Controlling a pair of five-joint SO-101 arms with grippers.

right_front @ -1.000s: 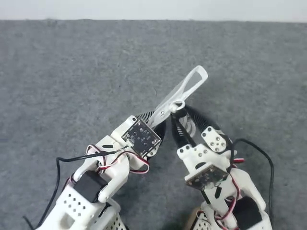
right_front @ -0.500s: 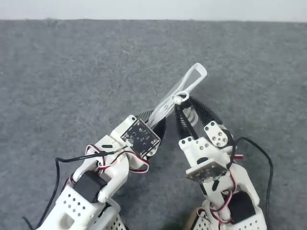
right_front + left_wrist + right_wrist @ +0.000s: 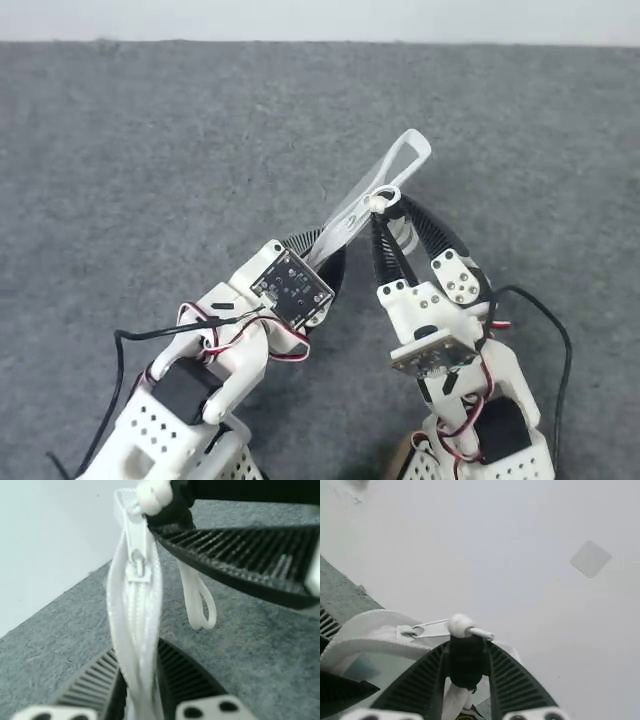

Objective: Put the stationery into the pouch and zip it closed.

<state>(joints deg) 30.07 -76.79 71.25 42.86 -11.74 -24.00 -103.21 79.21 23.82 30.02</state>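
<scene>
A white, see-through pouch [image 3: 352,215] hangs tilted in the air above the grey table, the open end of its mouth pointing away from the arms. My left gripper [image 3: 322,247] is shut on the pouch's near end, the zipper band [image 3: 135,630] running up between its fingers [image 3: 90,690]. My right gripper [image 3: 384,204] is shut on the zipper pull's cord just below its white knot [image 3: 461,625]. The metal slider [image 3: 136,568] sits high on the band, next to the right gripper's black fingers [image 3: 240,560]. The slider's tab [image 3: 427,629] points along the pouch's edge [image 3: 365,630].
Grey felt [image 3: 150,150] covers the table all around the arms, up to a white wall [image 3: 320,18] at the far edge. Black cables [image 3: 125,360] trail beside both arm bases. A brown thing [image 3: 400,462] peeks out near the front edge.
My right gripper has moved away from the arm bases along the pouch, taking the zipper pull with it toward the open end of the mouth. The left gripper has kept still.
</scene>
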